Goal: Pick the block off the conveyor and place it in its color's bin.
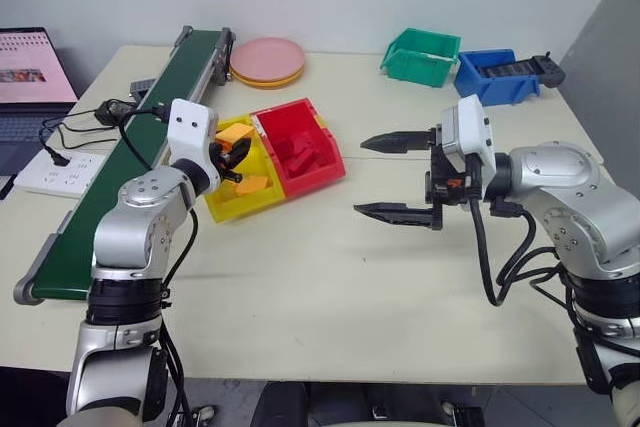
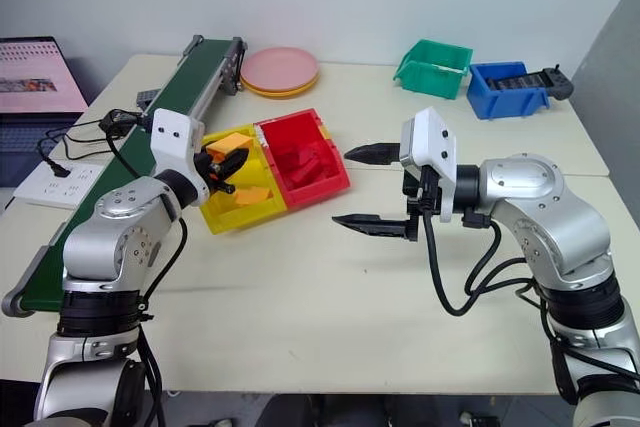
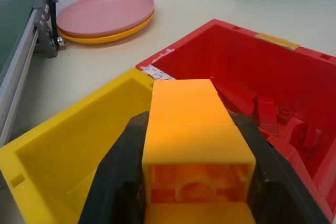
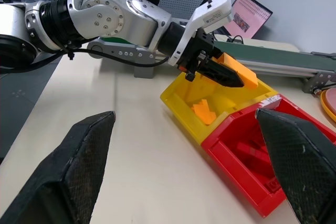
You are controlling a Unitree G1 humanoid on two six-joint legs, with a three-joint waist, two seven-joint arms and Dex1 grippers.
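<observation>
Release step: block held over the yellow bin.
Your left pincer (image 4: pixel 231 74) pinches the block (image 3: pixel 191 140); open it with the yellow bin (image 4: pixel 181 103) directly below. Right pincer (image 1: pixel 400 177) spread, idle.

Even, diffuse overhead light reaches me; the tabletop (image 1: pixel 330 297) reads bright with soft, short shadows beneath the arms. The laptop screen (image 1: pixel 30 67) glows at nine o'clock. Close up, the block (image 3: pixel 197 145) and fingers (image 4: pixel 73 171) blur.
</observation>
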